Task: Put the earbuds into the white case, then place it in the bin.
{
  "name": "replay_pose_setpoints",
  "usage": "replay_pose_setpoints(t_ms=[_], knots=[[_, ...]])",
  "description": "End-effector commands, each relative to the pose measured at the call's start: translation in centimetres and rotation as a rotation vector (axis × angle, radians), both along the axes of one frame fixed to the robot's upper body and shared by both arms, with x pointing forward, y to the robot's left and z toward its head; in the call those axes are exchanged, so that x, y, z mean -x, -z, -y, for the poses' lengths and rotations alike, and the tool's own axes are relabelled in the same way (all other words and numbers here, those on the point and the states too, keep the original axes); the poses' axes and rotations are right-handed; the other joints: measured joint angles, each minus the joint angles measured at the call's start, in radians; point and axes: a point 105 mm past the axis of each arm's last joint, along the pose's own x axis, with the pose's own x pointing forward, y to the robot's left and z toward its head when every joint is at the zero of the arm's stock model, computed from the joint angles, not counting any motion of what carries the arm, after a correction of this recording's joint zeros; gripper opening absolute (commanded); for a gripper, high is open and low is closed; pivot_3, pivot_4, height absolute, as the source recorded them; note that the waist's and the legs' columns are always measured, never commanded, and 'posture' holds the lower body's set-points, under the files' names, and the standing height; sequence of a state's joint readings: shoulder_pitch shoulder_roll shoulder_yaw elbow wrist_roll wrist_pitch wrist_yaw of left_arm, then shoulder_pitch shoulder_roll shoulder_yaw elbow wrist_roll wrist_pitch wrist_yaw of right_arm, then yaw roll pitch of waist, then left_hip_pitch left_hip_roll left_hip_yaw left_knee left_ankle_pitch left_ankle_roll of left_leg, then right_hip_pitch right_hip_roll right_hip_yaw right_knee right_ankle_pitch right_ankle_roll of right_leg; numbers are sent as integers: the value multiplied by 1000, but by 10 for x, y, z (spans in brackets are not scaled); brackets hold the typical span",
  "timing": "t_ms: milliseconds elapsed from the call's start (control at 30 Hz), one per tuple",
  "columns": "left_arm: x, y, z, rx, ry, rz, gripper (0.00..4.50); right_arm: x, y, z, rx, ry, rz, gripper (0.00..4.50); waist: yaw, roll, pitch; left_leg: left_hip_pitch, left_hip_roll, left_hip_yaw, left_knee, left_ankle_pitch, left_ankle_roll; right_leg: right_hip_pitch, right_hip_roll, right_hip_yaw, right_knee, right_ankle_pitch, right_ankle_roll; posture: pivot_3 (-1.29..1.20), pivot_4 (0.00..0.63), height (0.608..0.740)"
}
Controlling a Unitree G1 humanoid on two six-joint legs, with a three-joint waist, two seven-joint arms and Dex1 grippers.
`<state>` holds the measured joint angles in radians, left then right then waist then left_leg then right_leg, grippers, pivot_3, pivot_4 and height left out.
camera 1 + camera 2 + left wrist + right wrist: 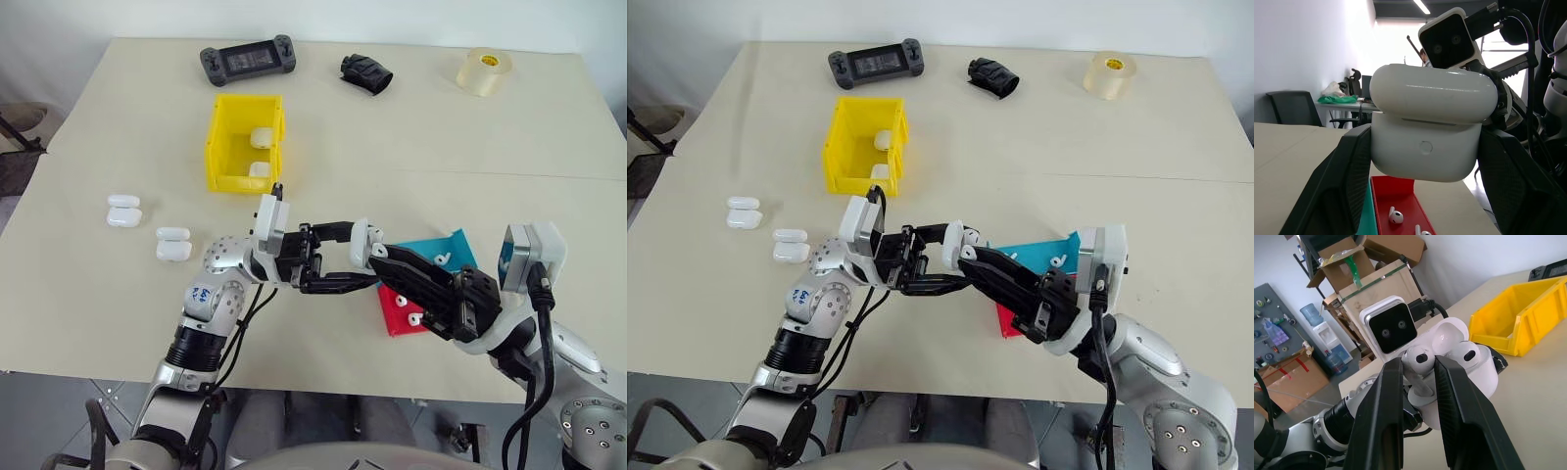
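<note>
A: Where is everything placed?

B: On the worktop (118,117), the bin (231,147) is seen upper left of centre. At centre frame the white case (360,242) is clamped in the left pincer (345,257), lid open. An earbud (1417,357) is pinched by the right pincer (1418,377) at its mouth.

A: Handling?

B: Light, glossy, slippery parts are judged; the case is best gripped across its body. Whether the earbud is seated cannot be made out.

Bright, even, soft-shadowed; window glare
</note>
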<state>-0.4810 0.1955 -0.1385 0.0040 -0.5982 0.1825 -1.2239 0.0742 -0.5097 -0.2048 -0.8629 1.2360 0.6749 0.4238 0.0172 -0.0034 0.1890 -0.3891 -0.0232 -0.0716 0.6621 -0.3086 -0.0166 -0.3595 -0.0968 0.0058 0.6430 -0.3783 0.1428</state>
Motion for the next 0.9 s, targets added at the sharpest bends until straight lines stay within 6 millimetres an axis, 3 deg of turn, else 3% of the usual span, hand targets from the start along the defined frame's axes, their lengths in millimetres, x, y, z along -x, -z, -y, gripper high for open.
replay_pose_setpoints(t_ms=[33,433,800,833,900], knots=[[4,-12,4,21,25,50,2853,6,-2,-7,17,-23,32,547,1,0,0,0,0,0,0,0,0,0,0,0,0,0,0,0,150,740],[6,-17,5,37,33,55,2853,4,9,-6,87,-22,8,547,4,0,0,0,0,0,0,0,0,0,0,0,-1,0,0,0,150,740],[9,-17,2,13,46,65,2853,2,2,7,109,13,39,4237,4,0,0,0,0,0,0,0,0,0,0,0,-1,0,0,0,150,740],[9,-18,2,13,46,66,2853,2,2,10,115,25,42,4464,4,0,0,0,0,0,0,0,0,0,0,0,-1,0,0,0,150,740],[10,-15,2,-13,50,72,2853,2,1,16,126,47,49,4464,7,0,0,0,0,0,0,0,0,1,-1,0,-2,0,0,0,150,740]])
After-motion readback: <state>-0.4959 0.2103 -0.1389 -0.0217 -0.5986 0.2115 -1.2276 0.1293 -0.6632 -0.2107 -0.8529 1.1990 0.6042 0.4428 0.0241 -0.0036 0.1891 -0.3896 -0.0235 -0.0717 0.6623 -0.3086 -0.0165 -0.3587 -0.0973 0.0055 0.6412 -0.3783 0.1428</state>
